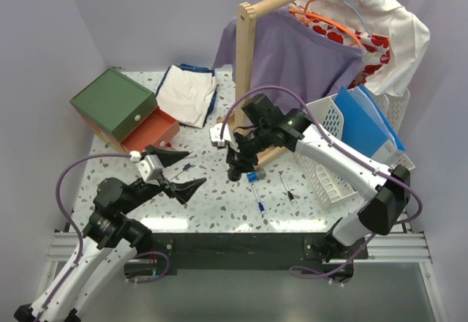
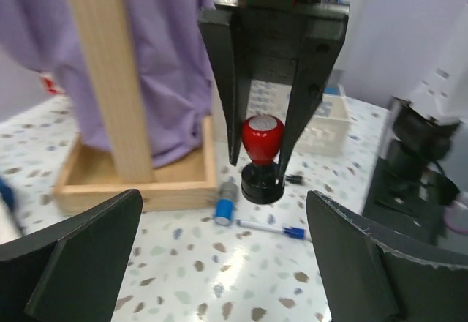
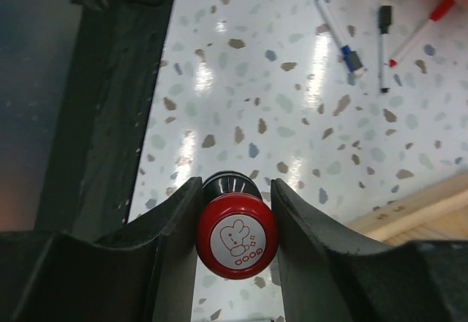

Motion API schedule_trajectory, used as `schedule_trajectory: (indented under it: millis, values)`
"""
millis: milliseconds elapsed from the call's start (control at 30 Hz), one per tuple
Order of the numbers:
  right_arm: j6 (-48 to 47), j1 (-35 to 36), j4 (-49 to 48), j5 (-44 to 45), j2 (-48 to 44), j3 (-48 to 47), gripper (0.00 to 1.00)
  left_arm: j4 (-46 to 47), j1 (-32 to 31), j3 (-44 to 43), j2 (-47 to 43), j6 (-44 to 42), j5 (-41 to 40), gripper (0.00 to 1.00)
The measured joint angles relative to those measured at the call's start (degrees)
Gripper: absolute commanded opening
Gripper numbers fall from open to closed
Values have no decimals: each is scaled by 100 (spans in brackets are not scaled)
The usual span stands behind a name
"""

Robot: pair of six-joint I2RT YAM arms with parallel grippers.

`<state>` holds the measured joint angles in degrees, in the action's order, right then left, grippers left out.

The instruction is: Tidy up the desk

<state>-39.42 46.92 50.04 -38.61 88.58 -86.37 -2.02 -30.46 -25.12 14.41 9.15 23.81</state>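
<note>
Top external shows my right gripper (image 1: 235, 170) out over the desk (image 1: 212, 208), closed on a small stamp (image 1: 235, 175) that I can barely make out from here. My left gripper (image 1: 186, 173) hangs just to its left, spread wide and holding nothing. I judge it faces the right one to watch or to receive. Loose pens (image 1: 260, 206) lie on the desk just nearer me than the right gripper. The basket (image 1: 330, 179) sits off to its right, a likely home for such clutter.

Left wrist looks straight at the right gripper. Both fingers pinch the stamp (image 2: 262, 135) by its red knob, the black base low between the tips. The base hangs well clear of the desk. One of the pens lies on the desk beyond it.

Right wrist looks down the fingers. The knob (image 3: 235, 238) is clamped squarely between them, its "GOOD" face toward the camera. Gripping the knob leaves the base free, I'd guess. The desk lies beneath, with three pens (image 3: 338, 28) beyond the fingertips.
</note>
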Motion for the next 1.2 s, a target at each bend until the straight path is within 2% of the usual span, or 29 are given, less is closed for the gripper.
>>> schedule_trajectory:
  millis: [200, 400, 600, 800, 1200]
  values:
    - [-839, -7, 815, -811, -461, 127, 0, 920, -2, 286, 1088, 627, 1606, 100]
    - [-994, -7, 981, -1237, -765, 146, 0, 1646, -66, 442, 1414, 1025, 2052, 100]
    - [-715, -33, 826, -1357, -732, 142, 0, 2166, -468, 442, 1733, 1137, 1954, 100]
    - [-326, -50, 601, -1456, -597, 52, 0, 2151, -1121, 439, 2184, 909, 1349, 100]
    - [289, -48, 61, -1626, -538, 44, 0, 2380, -1631, 398, 2745, 643, 575, 100]
